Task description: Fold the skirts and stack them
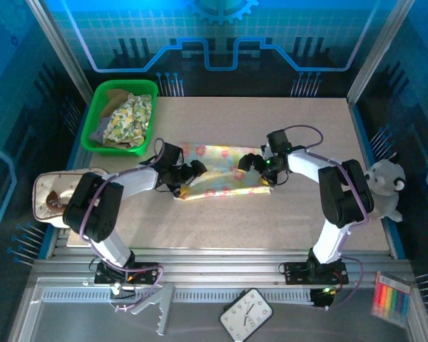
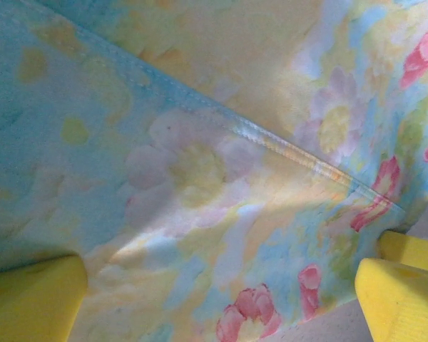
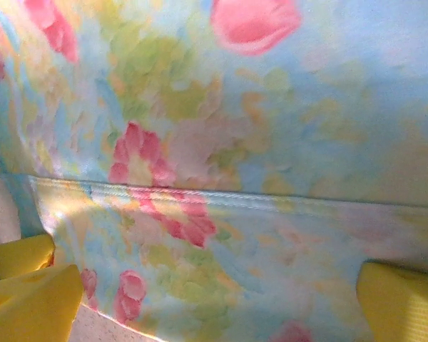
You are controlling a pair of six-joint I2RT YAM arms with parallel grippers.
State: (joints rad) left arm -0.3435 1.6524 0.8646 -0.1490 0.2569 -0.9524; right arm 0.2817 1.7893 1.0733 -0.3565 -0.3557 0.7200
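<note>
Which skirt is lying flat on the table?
The pink-flowered skirt, spread at the middle of the table; the other skirts lie bunched in the green bin.

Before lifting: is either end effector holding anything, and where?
Nothing held: left end effector and right end effector stand open over the floral skirt.

Blue-tinted overhead light; both wrist views close, soft, blurred

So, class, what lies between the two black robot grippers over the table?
The pale yellow floral-print cloth skirt, lying flat, spans from left gripper to right gripper, as the top view shows.
</note>
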